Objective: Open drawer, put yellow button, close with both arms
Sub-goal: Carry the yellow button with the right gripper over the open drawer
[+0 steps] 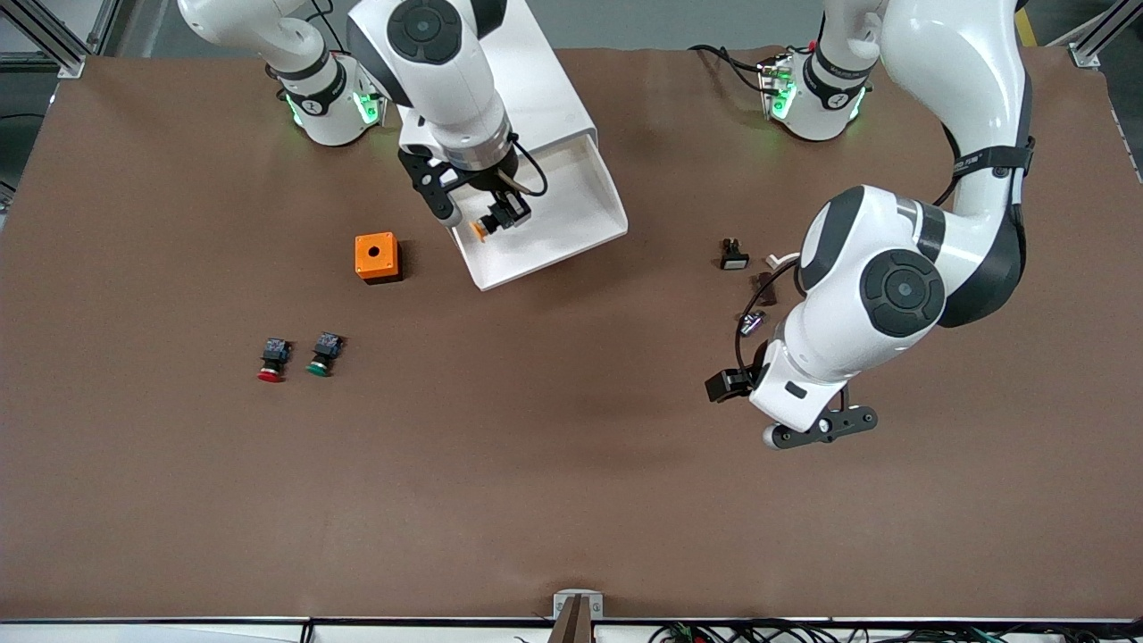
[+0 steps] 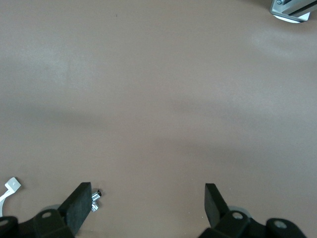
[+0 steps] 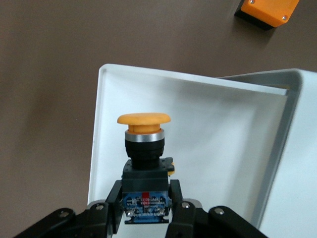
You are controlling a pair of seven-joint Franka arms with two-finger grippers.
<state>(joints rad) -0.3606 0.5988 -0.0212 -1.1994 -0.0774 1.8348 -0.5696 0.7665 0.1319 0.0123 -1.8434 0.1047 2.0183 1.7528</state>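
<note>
One yellow button clamped in right tool, over open drawer.

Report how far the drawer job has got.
Done: the drawer is pulled open. In hand: the right gripper holds the yellow button over the open drawer, not yet released. Left: drop it in and shut the drawer with both arms. The left gripper waits open over bare table.
</note>
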